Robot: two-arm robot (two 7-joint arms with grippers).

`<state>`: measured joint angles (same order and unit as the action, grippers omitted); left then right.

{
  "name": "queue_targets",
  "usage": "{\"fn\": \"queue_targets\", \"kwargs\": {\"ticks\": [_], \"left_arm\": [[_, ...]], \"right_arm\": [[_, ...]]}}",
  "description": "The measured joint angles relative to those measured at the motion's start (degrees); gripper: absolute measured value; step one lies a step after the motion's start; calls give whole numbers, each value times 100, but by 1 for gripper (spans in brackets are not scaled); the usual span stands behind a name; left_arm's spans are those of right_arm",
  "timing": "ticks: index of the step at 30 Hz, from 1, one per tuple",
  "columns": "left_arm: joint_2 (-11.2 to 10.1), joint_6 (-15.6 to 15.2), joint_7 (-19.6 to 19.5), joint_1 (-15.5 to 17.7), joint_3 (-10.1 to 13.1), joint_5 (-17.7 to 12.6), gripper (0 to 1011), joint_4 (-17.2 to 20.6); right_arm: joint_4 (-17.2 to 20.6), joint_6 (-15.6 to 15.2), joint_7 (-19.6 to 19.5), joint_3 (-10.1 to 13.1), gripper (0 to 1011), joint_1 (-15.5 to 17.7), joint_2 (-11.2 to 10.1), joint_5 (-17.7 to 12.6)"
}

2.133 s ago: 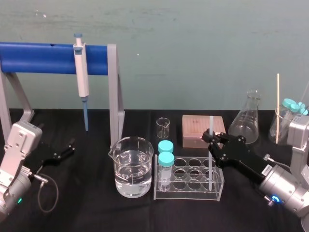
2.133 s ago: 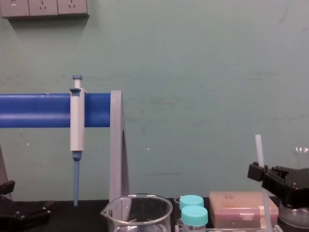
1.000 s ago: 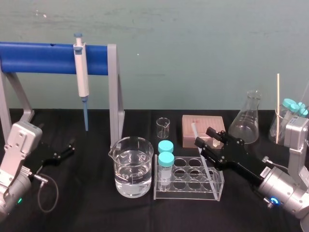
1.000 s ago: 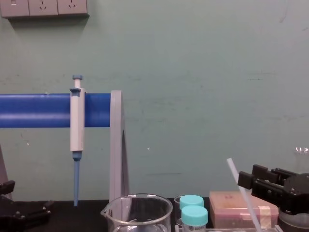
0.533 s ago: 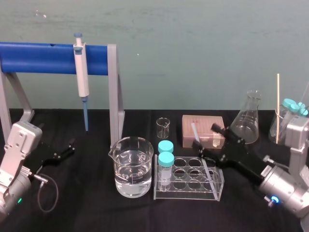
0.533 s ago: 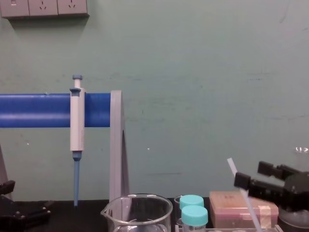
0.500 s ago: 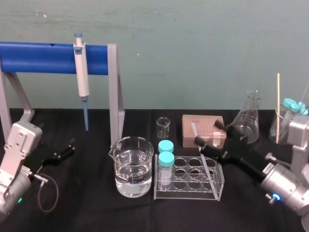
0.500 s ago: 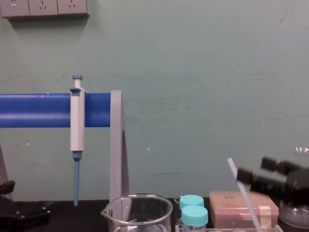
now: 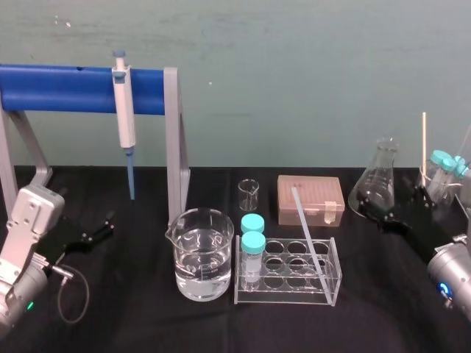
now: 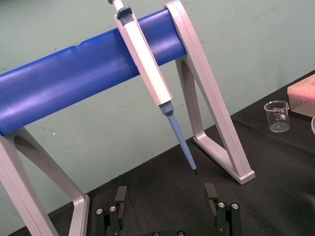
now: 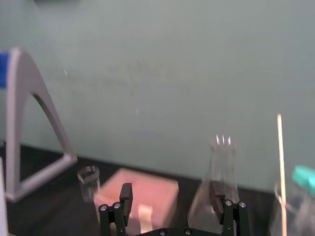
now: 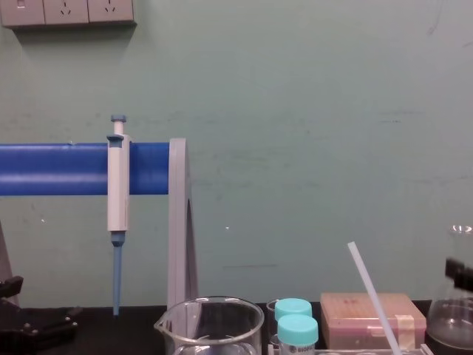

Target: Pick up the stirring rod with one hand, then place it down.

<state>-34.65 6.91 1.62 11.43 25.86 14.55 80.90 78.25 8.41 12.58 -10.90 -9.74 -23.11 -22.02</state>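
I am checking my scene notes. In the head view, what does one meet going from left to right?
left hand, open → pipette → large beaker → teal-capped vials → stirring rod, leaning, released → right hand, open

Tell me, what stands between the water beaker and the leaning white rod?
In the head view, two teal-capped vials stand in the clear rack, between the beaker and the stirring rod.

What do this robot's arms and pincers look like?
Both arms are silvery grey metal. The left arm has a boxy link, a thin grey cable looping beside it and a small green light. The right arm is a rounded cylinder with a blue light. The left pincer and right pincer are black and blocky, with silver screw heads.
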Motion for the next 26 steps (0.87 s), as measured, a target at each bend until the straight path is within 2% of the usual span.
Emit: {"fn": "queue_targets", "kwargs": {"ticks": [1, 5, 26], "left_arm": [[0, 0, 0, 0, 0, 0, 1000, 0], [0, 0, 0, 0, 0, 0, 1000, 0], [0, -1, 0, 0, 0, 0, 1000, 0]], "right_arm": [[-26, -161, -7, -2, 1000, 2, -4, 12], [-87, -465, 58, -32, 1000, -1, -34, 56], [-74, -377, 50, -21, 1000, -6, -24, 47]]}}
